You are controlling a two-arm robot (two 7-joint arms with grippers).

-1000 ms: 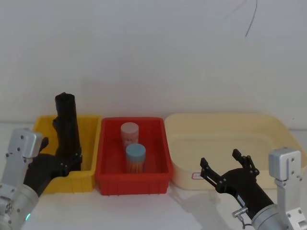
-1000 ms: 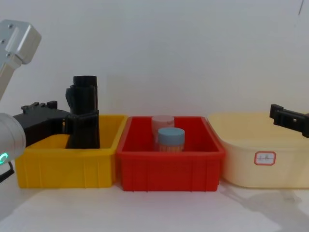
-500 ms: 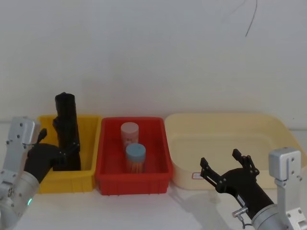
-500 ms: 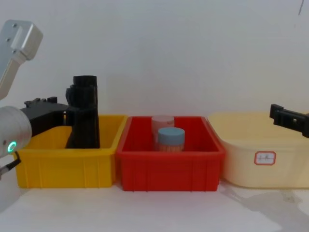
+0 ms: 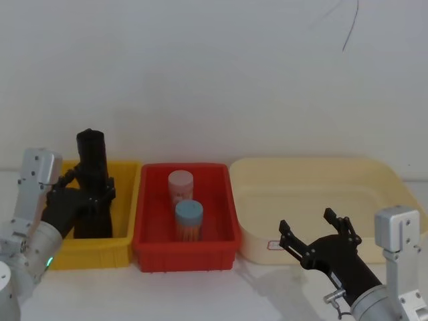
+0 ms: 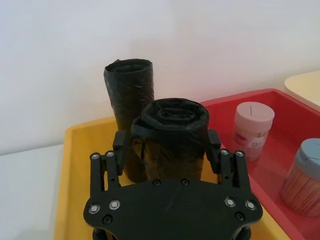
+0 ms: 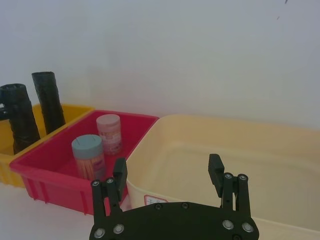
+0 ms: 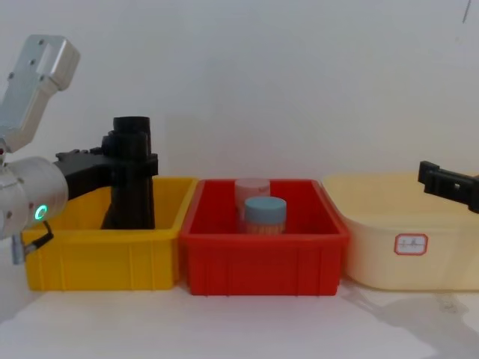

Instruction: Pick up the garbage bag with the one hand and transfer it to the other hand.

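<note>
Left end effector (image 6: 168,142): spread wide, straddling the garbage bag's upper part, gripping nothing yet.
Garbage bag (image 6: 170,112): upright in the yellow bin (image 6: 85,150) toward the surface's left edge, second roll (image 6: 127,90) just behind.
Grasp: close squarely on this roll alone, then lift straight up.
Right end effector (image 5: 307,224): open, empty, before the cream bin (image 5: 307,164).

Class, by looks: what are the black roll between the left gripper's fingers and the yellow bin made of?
Garbage bag: thin plastic film, likely; matte black, crinkled, wound layers at top.
Yellow bin: probably rigid moulded plastic; smooth, ribbed walls.
</note>
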